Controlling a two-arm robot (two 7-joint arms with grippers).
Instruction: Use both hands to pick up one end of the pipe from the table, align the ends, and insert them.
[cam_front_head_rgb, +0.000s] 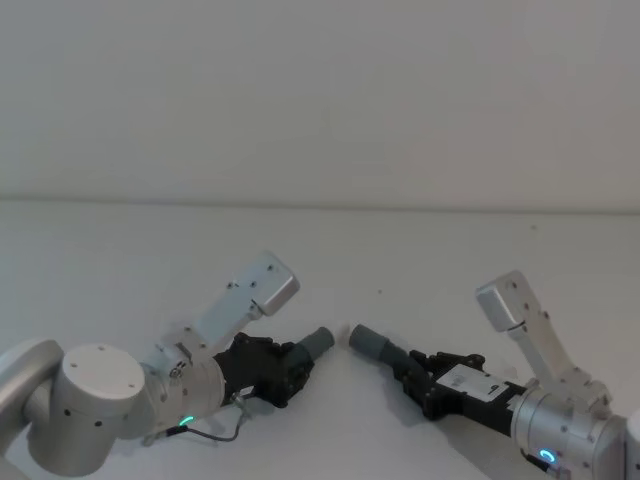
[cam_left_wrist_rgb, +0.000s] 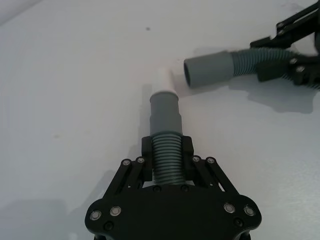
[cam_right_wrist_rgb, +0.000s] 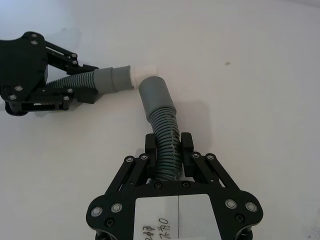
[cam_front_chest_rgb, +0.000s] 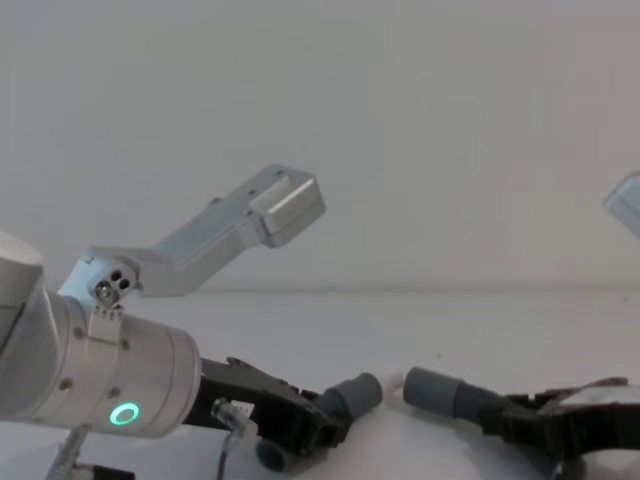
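Although my left claw (cam_front_head_rgb: 298, 366) is clamped on the left hose (cam_left_wrist_rgb: 165, 120) and my right claw (cam_front_head_rgb: 408, 366) on the right hose (cam_right_wrist_rgb: 163, 127), near me over the bench (cam_front_head_rgb: 450, 260), their cuffs (cam_front_head_rgb: 373, 343) are close but apart and angled; aligning and inserting remain.

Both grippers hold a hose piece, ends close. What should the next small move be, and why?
Probably turn the right black two-fingered gripper, shut on a ribbed grey hose, so its wide open cuff faces the white-tipped narrow cuff of the other grey hose in the left black gripper. The cuffs are close but angled, not in line; pushing now would likely miss.
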